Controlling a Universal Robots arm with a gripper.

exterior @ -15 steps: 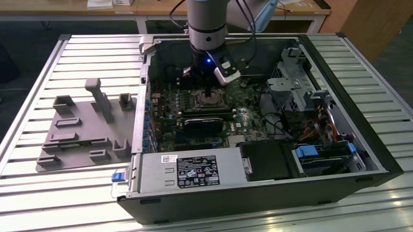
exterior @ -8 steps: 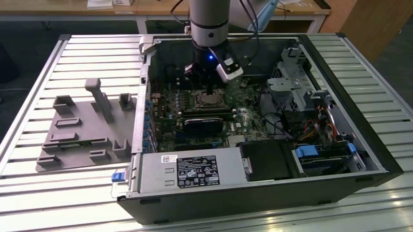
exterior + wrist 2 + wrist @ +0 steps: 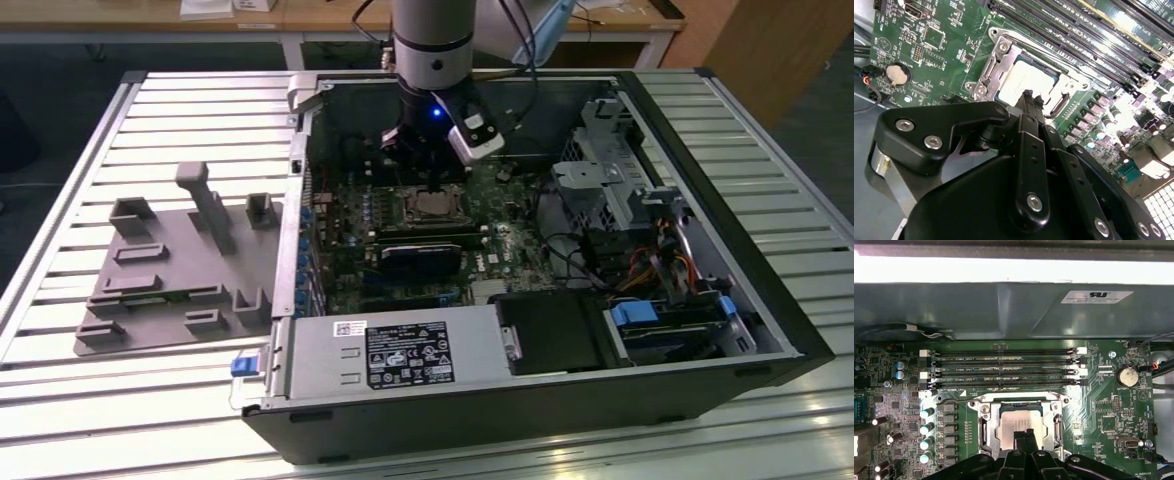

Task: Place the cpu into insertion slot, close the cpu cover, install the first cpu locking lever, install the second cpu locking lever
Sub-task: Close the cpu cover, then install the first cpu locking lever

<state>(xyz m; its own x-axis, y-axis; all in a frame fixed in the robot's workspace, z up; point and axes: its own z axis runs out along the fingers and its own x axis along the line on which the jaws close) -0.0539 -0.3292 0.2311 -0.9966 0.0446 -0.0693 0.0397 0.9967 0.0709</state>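
Note:
The cpu [image 3: 1015, 421] is a pale silvery square lying flat in the insertion slot [image 3: 985, 426] on the green board; it also shows in the second wrist view [image 3: 1024, 79] and the exterior view [image 3: 430, 207]. The cpu cover [image 3: 1019, 401], a thin metal frame, lies down around it with the chip showing through its window [image 3: 999, 60]. My gripper [image 3: 1024, 435] hovers just above the near edge of the cpu, its black fingertips [image 3: 1027, 96] pressed together with nothing between them. In the exterior view the gripper [image 3: 418, 172] hangs inside the open case, above the socket.
Long black memory slots [image 3: 1004, 371] run beside the socket, and a coin battery [image 3: 1127, 376] sits on the board. A black card [image 3: 420, 252], the power supply [image 3: 387, 355] and a drive cage [image 3: 614, 170] crowd the case. A grey fixture plate [image 3: 174, 270] lies at the exterior view's left.

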